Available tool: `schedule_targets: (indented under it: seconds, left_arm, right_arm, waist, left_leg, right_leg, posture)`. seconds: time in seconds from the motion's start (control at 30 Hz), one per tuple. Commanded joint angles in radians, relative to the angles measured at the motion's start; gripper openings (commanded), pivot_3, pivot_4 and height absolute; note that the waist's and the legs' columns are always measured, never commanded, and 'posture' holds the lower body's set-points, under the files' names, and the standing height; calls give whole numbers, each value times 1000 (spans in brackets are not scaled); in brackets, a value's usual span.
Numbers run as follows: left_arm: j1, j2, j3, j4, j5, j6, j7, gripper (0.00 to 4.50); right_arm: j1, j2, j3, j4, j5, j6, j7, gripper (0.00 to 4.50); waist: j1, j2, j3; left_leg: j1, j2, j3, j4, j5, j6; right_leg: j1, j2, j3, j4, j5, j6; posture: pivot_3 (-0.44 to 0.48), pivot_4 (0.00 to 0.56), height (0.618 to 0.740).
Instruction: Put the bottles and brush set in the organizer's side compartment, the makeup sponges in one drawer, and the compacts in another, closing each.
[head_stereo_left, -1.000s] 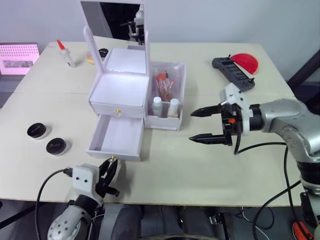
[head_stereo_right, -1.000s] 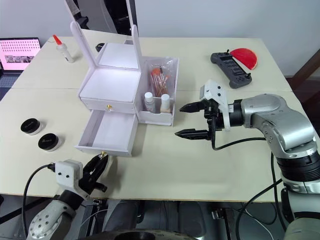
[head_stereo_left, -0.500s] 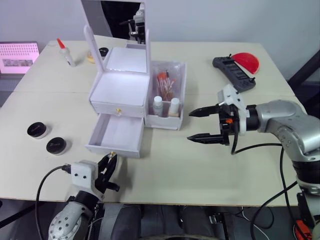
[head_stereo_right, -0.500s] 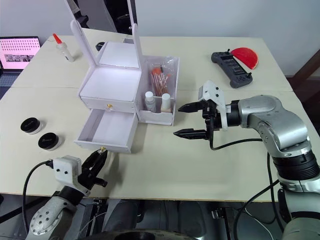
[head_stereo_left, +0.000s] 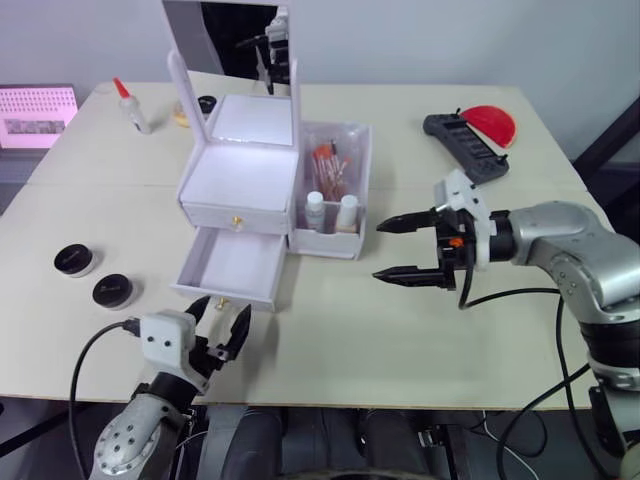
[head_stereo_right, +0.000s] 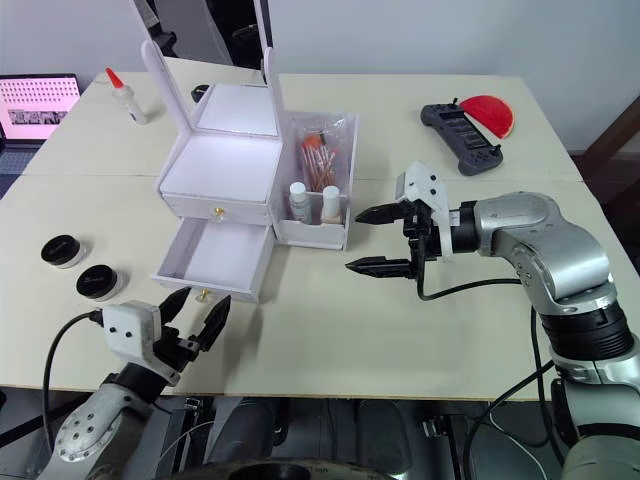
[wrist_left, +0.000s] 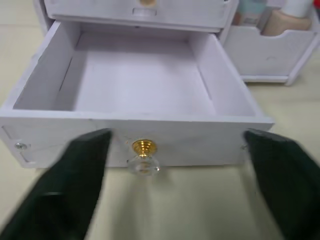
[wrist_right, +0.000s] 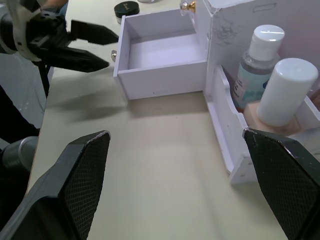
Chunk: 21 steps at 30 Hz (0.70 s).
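Left gripper (head_stereo_left: 217, 322) sits spread and empty just before the open lower drawer (wrist_left: 140, 95), likely readying for the compacts (head_stereo_left: 92, 277) lying well left, while right gripper (head_stereo_left: 404, 249) hangs wide, holding nothing.

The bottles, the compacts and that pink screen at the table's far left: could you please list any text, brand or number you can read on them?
No text can be read anywhere.
Pink screen: rows of marks, too small to read.
Two bottles in the side compartment: no label legible.
Black compacts: lids show faint marks, too small to read.
Glue bottle: no readable label.
Black controller: no legible markings.
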Motion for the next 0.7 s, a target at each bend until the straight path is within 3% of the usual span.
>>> schedule_targets:
  seconds: [0.03, 0.17, 0.37, 0.57, 0.7]
  left_arm:
    - [39, 18, 100, -16, -59, -50, -49, 4452]
    - [119, 45, 213, -12, -159, -123, -180, 4452]
    - [147, 169, 522, 167, -357, -145, -345, 4452]
    - [82, 330, 732, 410, -376, -120, -403, 4452]
    - [48, 390, 776, 486, -351, -113, -432, 4452]
  right_arm:
    - [-4, 41, -76, 51, 27, -45, -18, 4500]
    - [16, 50, -142, 184, -5, -148, -1, 4500]
    - [-1, 35, -220, 473, -109, -402, -10, 4500]
    - [-34, 37, -297, 826, -217, -644, -149, 4500]
    - [-31, 29, -309, 966, -245, -710, -161, 4500]
  waist:
    - [-1, 0, 0]
    - [2, -1, 0]
    - [-2, -1, 0]
    - [-7, 0, 0]
    - [-8, 0, 0]
  left_leg:
    - [0, 0, 0, 0, 0, 0]
    - [0, 0, 0, 1, 0, 0]
    - [-1, 1, 1, 2, 0, 0]
    - [-1, 1, 1, 2, 0, 0]
    - [0, 1, 2, 0, 0, 0]
  right_leg:
    - [0, 0, 0, 0, 0, 0]
    - [0, 0, 0, 0, 0, 0]
    - [0, 0, 0, -1, 0, -1]
    - [-1, 0, 0, 0, 1, -1]
    - [0, 0, 0, 0, 1, -2]
  posture:
    - [0, 150, 740]
    - [0, 150, 740]
    - [0, 150, 740]
    - [0, 150, 740]
    - [0, 150, 740]
